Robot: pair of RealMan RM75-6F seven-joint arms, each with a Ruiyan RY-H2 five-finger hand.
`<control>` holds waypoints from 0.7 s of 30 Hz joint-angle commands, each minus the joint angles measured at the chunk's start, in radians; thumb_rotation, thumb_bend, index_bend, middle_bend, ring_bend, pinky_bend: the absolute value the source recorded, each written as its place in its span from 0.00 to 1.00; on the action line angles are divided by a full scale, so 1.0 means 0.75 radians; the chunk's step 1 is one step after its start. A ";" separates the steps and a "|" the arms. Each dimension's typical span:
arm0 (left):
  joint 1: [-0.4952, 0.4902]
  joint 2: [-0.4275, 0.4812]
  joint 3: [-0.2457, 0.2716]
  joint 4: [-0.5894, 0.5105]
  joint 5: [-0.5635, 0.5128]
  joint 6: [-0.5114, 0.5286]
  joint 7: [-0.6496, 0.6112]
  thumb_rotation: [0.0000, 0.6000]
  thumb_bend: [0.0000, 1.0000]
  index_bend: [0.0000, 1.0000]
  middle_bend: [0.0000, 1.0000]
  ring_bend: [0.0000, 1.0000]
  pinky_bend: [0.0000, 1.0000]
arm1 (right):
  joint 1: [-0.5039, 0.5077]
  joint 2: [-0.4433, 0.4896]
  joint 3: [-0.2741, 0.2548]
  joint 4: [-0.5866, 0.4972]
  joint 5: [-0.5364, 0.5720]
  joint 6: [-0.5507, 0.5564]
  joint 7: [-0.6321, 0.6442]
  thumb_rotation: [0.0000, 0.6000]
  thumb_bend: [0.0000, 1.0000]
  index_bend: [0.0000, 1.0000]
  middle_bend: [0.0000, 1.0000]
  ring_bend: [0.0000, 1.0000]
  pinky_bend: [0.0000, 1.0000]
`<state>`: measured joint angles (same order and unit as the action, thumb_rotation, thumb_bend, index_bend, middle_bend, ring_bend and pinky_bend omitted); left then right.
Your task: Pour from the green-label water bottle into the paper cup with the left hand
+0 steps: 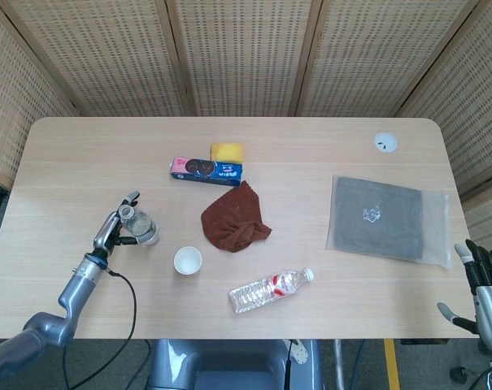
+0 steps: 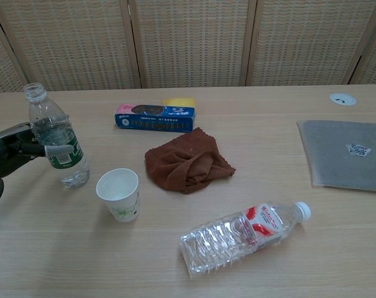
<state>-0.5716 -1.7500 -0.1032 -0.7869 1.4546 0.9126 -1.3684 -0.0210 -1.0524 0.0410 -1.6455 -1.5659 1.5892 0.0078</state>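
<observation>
The green-label water bottle (image 1: 142,230) (image 2: 58,146) stands upright and uncapped on the table's left side. My left hand (image 1: 111,231) (image 2: 7,152) sits just to its left with its fingers spread. One fingertip touches the label and another points up past the bottle's neck without wrapping it. The paper cup (image 1: 187,261) (image 2: 119,194) stands upright a short way to the right of the bottle, nearer the front edge. My right hand (image 1: 485,291) hangs off the table's right front corner, fingers apart and holding nothing.
A red-label bottle (image 1: 270,291) (image 2: 243,236) lies on its side in front of a crumpled brown cloth (image 1: 233,219). A blue cookie box (image 1: 205,169) and a yellow sponge (image 1: 226,151) lie further back. A grey bag (image 1: 388,218) and a white disc (image 1: 385,143) are on the right.
</observation>
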 commanded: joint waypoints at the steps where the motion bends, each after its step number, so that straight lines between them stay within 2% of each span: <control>1: 0.020 0.075 0.047 -0.056 0.050 0.033 -0.016 1.00 0.16 0.00 0.00 0.00 0.00 | -0.003 0.003 -0.003 -0.002 -0.008 0.007 0.005 1.00 0.00 0.00 0.00 0.00 0.00; 2: 0.019 0.130 0.082 -0.095 0.088 0.033 -0.016 1.00 0.15 0.00 0.00 0.00 0.00 | -0.005 0.005 -0.005 -0.004 -0.014 0.013 0.006 1.00 0.00 0.00 0.00 0.00 0.00; 4: 0.034 0.293 0.156 -0.158 0.179 0.098 0.099 1.00 0.12 0.00 0.00 0.00 0.00 | -0.014 0.011 -0.011 -0.012 -0.036 0.034 0.012 1.00 0.00 0.00 0.00 0.00 0.00; 6: 0.055 0.393 0.168 -0.243 0.181 0.134 0.194 1.00 0.10 0.00 0.00 0.00 0.00 | -0.020 0.015 -0.015 -0.015 -0.047 0.047 0.017 1.00 0.00 0.00 0.00 0.00 0.00; 11: 0.164 0.570 0.145 -0.435 0.079 0.243 0.537 1.00 0.00 0.00 0.00 0.00 0.00 | -0.029 0.023 -0.020 -0.019 -0.067 0.070 0.034 1.00 0.00 0.00 0.00 0.00 0.00; 16: 0.304 0.680 0.095 -0.609 -0.032 0.443 0.845 1.00 0.00 0.00 0.00 0.00 0.00 | -0.027 0.027 -0.021 -0.016 -0.071 0.066 0.048 1.00 0.00 0.00 0.00 0.00 0.00; 19: 0.358 0.718 0.080 -0.697 -0.062 0.531 0.982 1.00 0.00 0.00 0.00 0.00 0.00 | -0.027 0.027 -0.022 -0.013 -0.075 0.068 0.054 1.00 0.00 0.00 0.00 0.00 0.00; 21: 0.417 0.755 0.073 -0.795 -0.083 0.629 1.135 1.00 0.00 0.00 0.00 0.00 0.00 | -0.028 0.029 -0.020 -0.012 -0.074 0.070 0.061 1.00 0.00 0.00 0.00 0.00 0.00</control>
<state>-0.3377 -1.2468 -0.0312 -1.2726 1.4381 1.2767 -0.6547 -0.0417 -1.0314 0.0253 -1.6547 -1.6219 1.6413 0.0521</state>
